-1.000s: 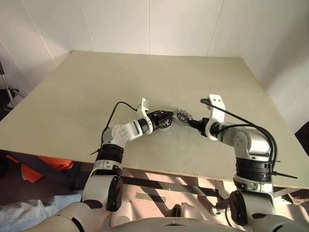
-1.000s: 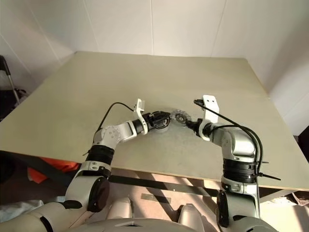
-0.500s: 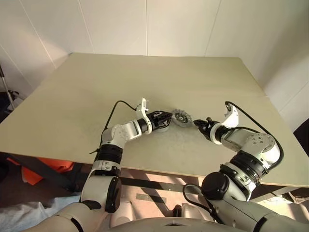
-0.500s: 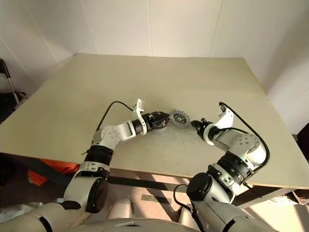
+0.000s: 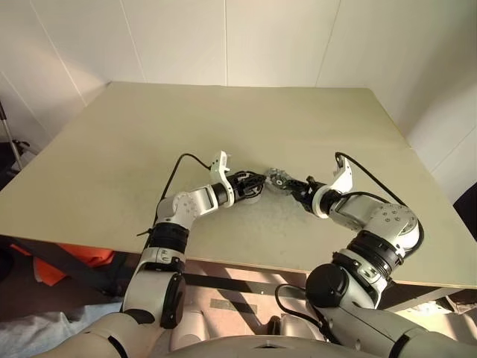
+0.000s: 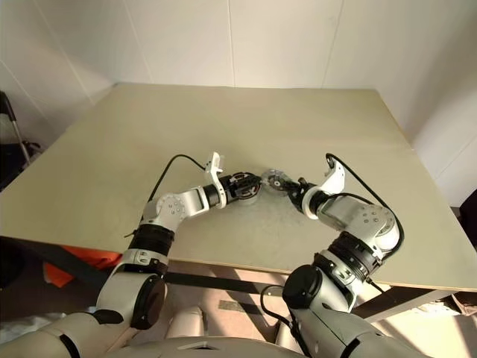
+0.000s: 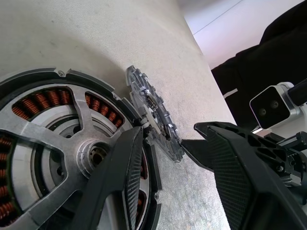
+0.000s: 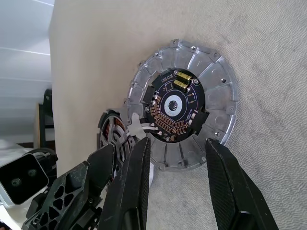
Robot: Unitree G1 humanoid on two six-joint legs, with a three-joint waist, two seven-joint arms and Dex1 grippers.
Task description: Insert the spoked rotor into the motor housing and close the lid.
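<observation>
A: Change? My right arm has swung back in toward the lid (image 8: 180,103), right pincer (image 8: 178,158) apart, empty, at its edge.

B: Housing?

A: Motor housing (image 7: 53,143) on bench (image 5: 223,127), spoked rotor (image 7: 72,153) already seated. Left pincer (image 7: 180,143) apart over its rim, crowding the lid's path.
</observation>
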